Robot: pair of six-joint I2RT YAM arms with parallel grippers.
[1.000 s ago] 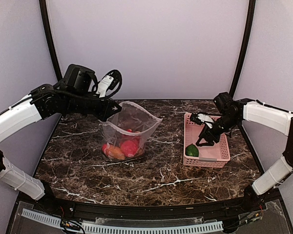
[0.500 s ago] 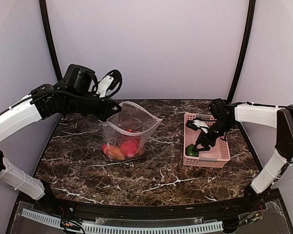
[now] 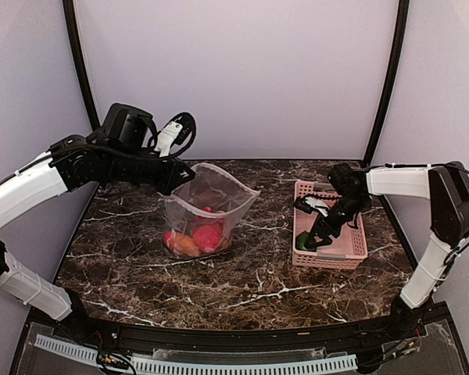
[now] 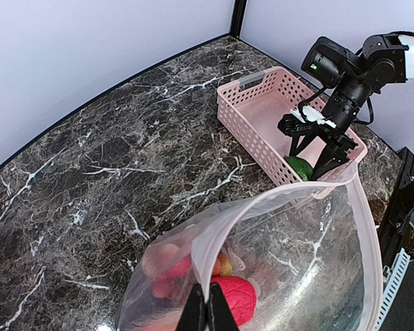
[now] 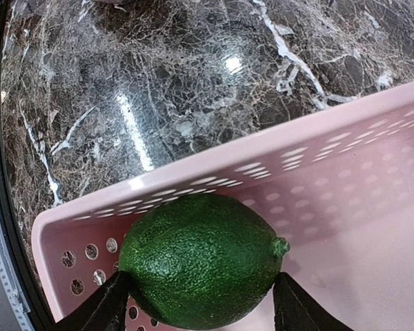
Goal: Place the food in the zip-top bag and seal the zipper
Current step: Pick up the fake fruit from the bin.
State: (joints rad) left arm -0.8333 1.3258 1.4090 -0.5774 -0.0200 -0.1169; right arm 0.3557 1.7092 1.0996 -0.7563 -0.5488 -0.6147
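Straddles green fruit [image 5: 200, 258] in basket's [image 5: 372, 172] near-left corner, right gripper [image 5: 203, 303] wide; looks light, hard, round; take across middle; left gripper [image 4: 207, 310] clamped on bag [image 4: 297, 262] rim.

green fruit [image 5: 200, 258]: underside cut off by the right wrist view's lower edge; from above, partly hidden behind the right jaws.
right jaws: only two dark tips show, either side of the fruit; contact cannot be told.
pink basket [image 5: 345, 172]: runs out at the right and bottom of that view.
food [image 4: 234, 300]: blurred through crinkled plastic; red and orange lumps, kinds unclear.
zip-top bag [image 4: 310, 262]: lower part cut off in the left wrist view.
left jaws: only pinched tips show on the bag's rim.
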